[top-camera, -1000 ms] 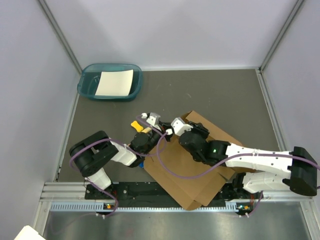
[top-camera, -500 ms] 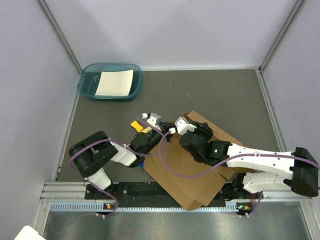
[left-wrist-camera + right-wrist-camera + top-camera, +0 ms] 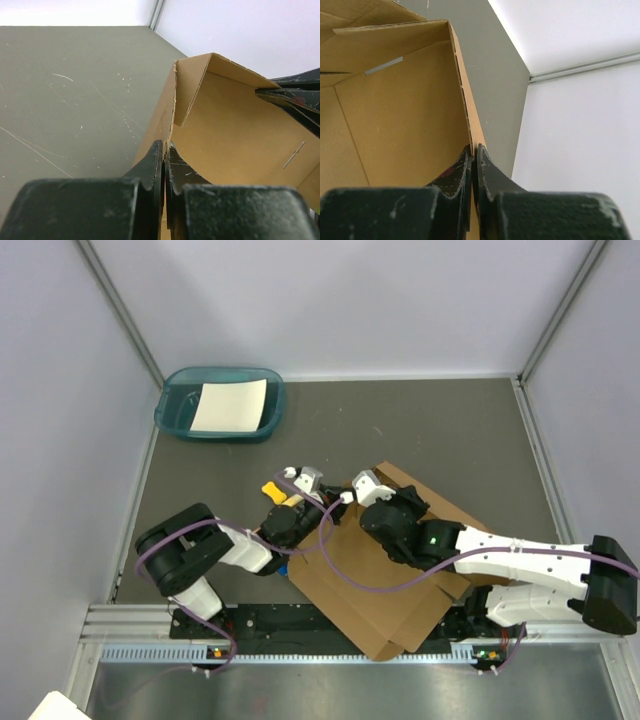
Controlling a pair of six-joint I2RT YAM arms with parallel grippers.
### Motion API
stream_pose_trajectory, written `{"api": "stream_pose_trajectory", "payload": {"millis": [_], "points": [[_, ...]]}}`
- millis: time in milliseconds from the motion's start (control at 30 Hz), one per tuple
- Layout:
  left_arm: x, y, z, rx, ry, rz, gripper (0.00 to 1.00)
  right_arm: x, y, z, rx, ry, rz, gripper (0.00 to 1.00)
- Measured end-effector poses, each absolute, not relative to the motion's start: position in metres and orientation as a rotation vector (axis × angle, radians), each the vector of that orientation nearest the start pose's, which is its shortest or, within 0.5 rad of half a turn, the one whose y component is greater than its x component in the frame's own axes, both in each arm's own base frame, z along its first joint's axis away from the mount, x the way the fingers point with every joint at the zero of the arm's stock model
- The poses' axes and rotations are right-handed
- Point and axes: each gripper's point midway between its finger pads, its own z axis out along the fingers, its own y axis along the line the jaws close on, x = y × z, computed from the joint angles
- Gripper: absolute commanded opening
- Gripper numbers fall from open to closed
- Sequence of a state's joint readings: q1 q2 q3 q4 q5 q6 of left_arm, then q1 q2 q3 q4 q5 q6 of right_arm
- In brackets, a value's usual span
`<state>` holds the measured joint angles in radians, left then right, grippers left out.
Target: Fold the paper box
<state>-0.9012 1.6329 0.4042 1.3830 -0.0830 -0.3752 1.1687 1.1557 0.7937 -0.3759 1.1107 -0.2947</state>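
Note:
The paper box (image 3: 385, 585) is a brown die-cut cardboard sheet lying at the near middle of the table, with its far left flaps raised. In the left wrist view my left gripper (image 3: 164, 148) is shut on the thin edge of an upright cardboard wall (image 3: 235, 130). From above, the left gripper (image 3: 318, 508) sits at the box's left far corner. My right gripper (image 3: 474, 150) is shut on the edge of another raised flap (image 3: 405, 115). In the top view the right gripper (image 3: 350, 502) is close beside the left one.
A teal tray (image 3: 170, 412) holding a white paper sheet (image 3: 230, 405) stands at the far left. A small yellow item (image 3: 272, 489) lies just left of the left wrist. Grey walls enclose the table on three sides.
The right gripper's jaws have closed onto the raised cardboard flap, and its wrist has shifted slightly. The left gripper has held its grip without moving.

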Motion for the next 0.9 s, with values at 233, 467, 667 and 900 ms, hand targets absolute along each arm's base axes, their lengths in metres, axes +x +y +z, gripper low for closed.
{"api": "stream_pose_trajectory", "payload": {"millis": [233,467,667,900], "points": [[0.261,-0.337,0.169,0.338,1.468,-0.998,0.00,0.244,0.159,0.199,-0.872,1.733,-0.698,0.00],[0.251,-0.341,0.172,0.364,1.488,-1.060,0.01,0.246,0.160,0.191,-0.886,1.732,-0.759,0.00],[0.248,-0.344,0.173,0.357,1.504,-1.094,0.09,0.247,0.160,0.188,-0.850,1.733,-0.783,0.00],[0.241,-0.355,0.174,0.376,1.511,-1.136,0.20,0.247,0.161,0.188,-0.831,1.739,-0.768,0.00]]}}
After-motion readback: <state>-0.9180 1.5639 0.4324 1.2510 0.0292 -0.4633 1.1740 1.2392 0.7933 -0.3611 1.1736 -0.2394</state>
